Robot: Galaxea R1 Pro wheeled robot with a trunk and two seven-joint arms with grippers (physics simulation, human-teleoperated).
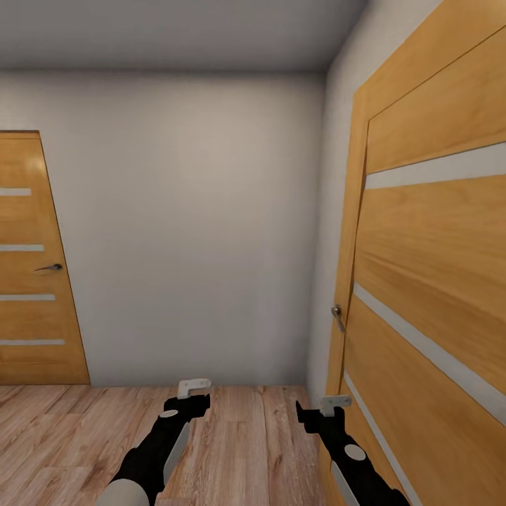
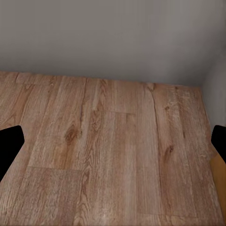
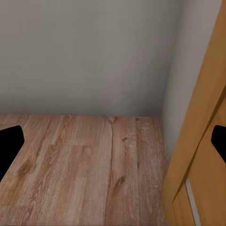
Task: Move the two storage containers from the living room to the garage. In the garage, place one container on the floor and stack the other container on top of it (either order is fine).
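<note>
The two storage containers are out of view. I face a corner of white-grey wall [image 1: 190,225] above light wood plank flooring [image 1: 239,450]. My left gripper [image 1: 191,402] is held low over the planks, and its black fingertips [image 2: 9,146] sit wide apart in the left wrist view, open with bare floor between them. My right gripper [image 1: 325,414] hangs close to a wooden door on the right. It is open too, one fingertip [image 3: 9,146] at each side of the right wrist view, holding nothing.
A shut wooden door with pale stripes [image 1: 436,281] and a metal handle [image 1: 338,316] stands close at the right, almost beside the right arm. A second like door [image 1: 31,260] is shut in the far wall at the left. Plank floor runs ahead to the wall.
</note>
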